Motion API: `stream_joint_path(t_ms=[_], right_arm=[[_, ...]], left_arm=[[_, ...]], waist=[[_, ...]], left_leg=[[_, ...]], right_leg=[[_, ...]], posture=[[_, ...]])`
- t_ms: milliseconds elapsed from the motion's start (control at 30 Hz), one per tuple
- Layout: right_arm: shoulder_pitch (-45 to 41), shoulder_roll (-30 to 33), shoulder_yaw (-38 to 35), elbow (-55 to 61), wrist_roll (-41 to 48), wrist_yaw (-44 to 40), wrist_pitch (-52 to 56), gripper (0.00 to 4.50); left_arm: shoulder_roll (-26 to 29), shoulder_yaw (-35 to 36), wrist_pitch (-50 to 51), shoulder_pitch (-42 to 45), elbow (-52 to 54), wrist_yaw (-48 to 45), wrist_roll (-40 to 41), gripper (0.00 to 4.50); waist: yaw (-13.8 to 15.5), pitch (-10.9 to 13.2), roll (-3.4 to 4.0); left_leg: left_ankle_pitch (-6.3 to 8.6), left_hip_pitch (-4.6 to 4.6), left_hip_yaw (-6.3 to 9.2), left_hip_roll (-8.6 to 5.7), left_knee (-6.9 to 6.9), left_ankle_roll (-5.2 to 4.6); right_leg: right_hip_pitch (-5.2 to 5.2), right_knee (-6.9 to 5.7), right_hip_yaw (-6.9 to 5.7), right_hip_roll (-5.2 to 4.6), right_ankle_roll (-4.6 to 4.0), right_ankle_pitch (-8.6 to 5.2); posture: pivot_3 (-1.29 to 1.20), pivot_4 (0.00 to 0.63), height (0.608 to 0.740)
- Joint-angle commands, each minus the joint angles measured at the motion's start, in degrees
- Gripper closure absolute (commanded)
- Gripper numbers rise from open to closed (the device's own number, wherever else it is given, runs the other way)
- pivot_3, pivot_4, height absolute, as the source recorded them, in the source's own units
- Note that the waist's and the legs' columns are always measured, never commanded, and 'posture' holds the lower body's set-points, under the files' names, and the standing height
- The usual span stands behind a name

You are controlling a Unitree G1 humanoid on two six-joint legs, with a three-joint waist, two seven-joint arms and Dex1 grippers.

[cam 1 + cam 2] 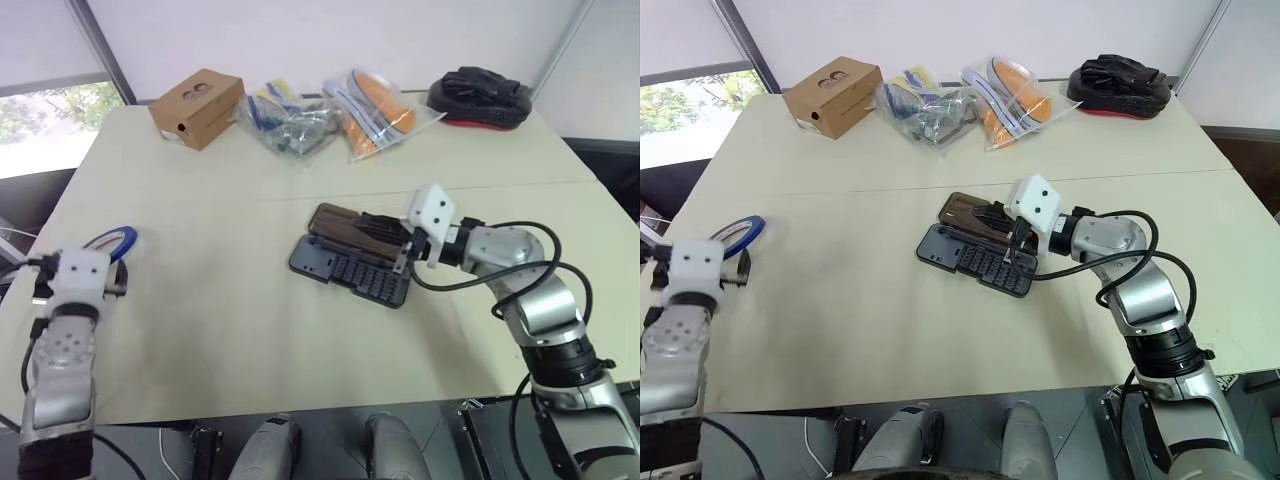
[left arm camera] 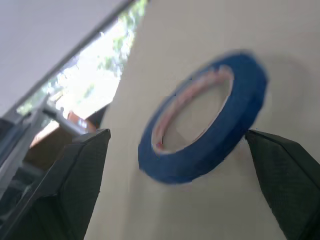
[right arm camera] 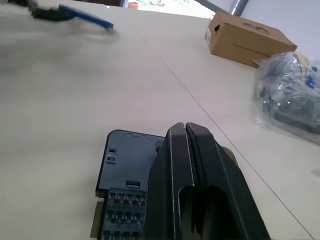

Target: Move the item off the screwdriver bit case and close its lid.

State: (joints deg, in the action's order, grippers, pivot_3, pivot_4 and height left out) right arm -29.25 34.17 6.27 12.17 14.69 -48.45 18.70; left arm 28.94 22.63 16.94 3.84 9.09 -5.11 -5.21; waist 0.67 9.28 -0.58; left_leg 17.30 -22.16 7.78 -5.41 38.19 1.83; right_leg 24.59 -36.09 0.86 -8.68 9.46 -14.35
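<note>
Left gripper [image 2: 175, 165]: seen with its fingers [image 2: 75, 175] spread wide on either side of the blue roll of tape [image 2: 210, 125]; no contact with the ring can be made out.
Blue roll of tape: found on the table [image 1: 230, 320] near its left edge, just ahead of the left gripper and well apart from the case; whether it lies flat or is tilted cannot be told.
Right gripper [image 3: 186, 131]: its two black fingers are pressed together with nothing between them; it is held over the case at the lid's end.
Screwdriver bit case [image 1: 345, 268]: laid open near the table's middle, rows of bits exposed.
Lid [image 1: 965, 212]: spread flat on the far side of the case, not closed.
Far edge of table: occupied by a brown cardboard box [image 1: 197, 107], clear plastic bags [image 1: 300, 125] and a black padded object [image 1: 480, 95].
</note>
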Motion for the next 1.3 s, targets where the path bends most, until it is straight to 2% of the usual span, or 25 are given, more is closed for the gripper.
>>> stream_joint_path(t_ms=[33, 200, 367, 633, 733, 767, 800, 833, 933, 967, 1300], right_arm=[[-0.40, 0.79, -2.12, 1.32, 0.20, 0.32, -0.32, 4.50], [-1.50, 1.77, -2.78, -0.08, -0.11, 0.09, -0.81, 4.50], [-3.04, 3.82, -3.94, -2.50, -0.74, -0.69, -2.00, 4.50], [-4.99, 6.24, -4.93, -8.26, -3.69, 0.71, -1.98, 4.50], [-4.89, 6.66, -3.84, -10.11, -5.54, 0.79, -2.01, 3.23], [-4.92, 6.64, -3.53, -10.73, -6.23, 0.86, -2.34, 2.61], [-5.02, 6.49, -3.39, -11.44, -6.61, 0.88, -2.29, 2.22], [-5.36, 6.15, -3.17, -12.52, -7.04, 0.92, -2.56, 1.55], [-6.74, 5.10, -2.46, -15.64, -8.18, 1.13, -3.49, 0.15], [-7.35, 4.67, -2.17, -16.77, -8.53, 1.25, -3.72, 0.03], [-16.43, -0.54, 1.38, -34.96, -13.63, 2.08, -6.60, 0.03]], left_arm=[[-0.53, -1.07, 3.35, 3.79, 6.81, -0.81, 2.12, 0.03], [-2.82, -5.57, 8.54, 10.62, 9.41, -7.55, 10.05, 0.03], [-4.03, -9.52, 9.54, 14.95, 9.51, -17.52, 19.29, 0.03], [-0.21, -11.63, 16.81, 14.57, 10.58, -32.38, 33.22, 0.03], [1.54, -13.26, 17.91, 14.64, 10.08, -34.79, 34.19, 0.00], [1.81, -13.64, 18.13, 14.76, 9.78, -35.62, 34.64, 0.00], [1.99, -14.12, 17.94, 14.90, 9.38, -36.45, 34.82, 0.00], [2.12, -14.95, 17.36, 15.35, 8.26, -37.06, 34.26, 0.00], [1.90, -16.77, 16.11, 16.75, 5.75, -38.25, 33.52, 0.00], [1.70, -17.25, 15.82, 17.24, 5.15, -38.70, 33.58, 0.00], [1.04, -20.57, 13.25, 19.63, 0.99, -40.25, 32.00, 0.00]], waist=[[-0.10, 0.00, 0.00], [-0.24, 0.00, 0.00], [-0.31, 0.00, 0.00], [-1.46, 0.00, 0.00], [-1.48, 0.00, 0.00], [-1.48, 0.01, 0.00], [-1.48, 0.00, 0.00], [-1.45, 0.00, 0.00], [-1.38, 0.00, 0.00], [-1.40, 0.00, 0.00], [-1.76, 0.01, 0.00]], left_leg=[[0.00, 0.00, -0.02, 0.00, 0.00, 0.00], [0.00, 0.00, -0.03, -0.02, -0.01, 0.00], [0.00, -0.01, -0.04, -0.05, 0.02, 0.00], [0.00, -0.01, -0.03, -0.07, -0.04, 0.00], [0.00, -0.01, -0.03, -0.03, -0.04, 0.00], [0.00, -0.01, -0.04, -0.04, -0.04, 0.00], [0.00, -0.01, -0.04, -0.04, -0.04, 0.00], [0.00, -0.01, -0.04, -0.04, -0.04, 0.00], [0.00, -0.01, -0.05, -0.06, -0.02, 0.00], [0.00, -0.01, -0.05, -0.07, -0.02, 0.00], [-0.01, -0.01, -0.05, -0.09, -0.03, 0.01]], right_leg=[[0.00, 0.00, 0.01, 0.00, 0.00, 0.00], [0.01, 0.00, 0.01, 0.01, 0.00, 0.00], [0.00, 0.00, 0.01, 0.00, 0.00, 0.00], [0.01, 0.02, 0.00, 0.03, 0.00, 0.00], [0.01, 0.03, 0.01, 0.02, 0.00, 0.00], [0.02, 0.03, 0.01, 0.02, 0.00, 0.00], [0.02, 0.03, 0.01, 0.02, 0.00, 0.00], [0.02, 0.03, 0.01, 0.02, 0.00, 0.00], [0.01, 0.04, 0.02, 0.01, 0.00, 0.00], [0.01, 0.04, 0.02, 0.01, 0.00, 0.00], [0.02, 0.04, 0.02, 0.02, 0.00, 0.00]], posture=[[0.00, 0.150, 0.740], [0.00, 0.150, 0.740], [0.00, 0.150, 0.740], [0.00, 0.150, 0.740], [0.00, 0.150, 0.740], [0.00, 0.150, 0.740], [0.00, 0.150, 0.740], [0.00, 0.150, 0.740], [0.00, 0.150, 0.740], [0.00, 0.150, 0.740], [0.00, 0.150, 0.740]])
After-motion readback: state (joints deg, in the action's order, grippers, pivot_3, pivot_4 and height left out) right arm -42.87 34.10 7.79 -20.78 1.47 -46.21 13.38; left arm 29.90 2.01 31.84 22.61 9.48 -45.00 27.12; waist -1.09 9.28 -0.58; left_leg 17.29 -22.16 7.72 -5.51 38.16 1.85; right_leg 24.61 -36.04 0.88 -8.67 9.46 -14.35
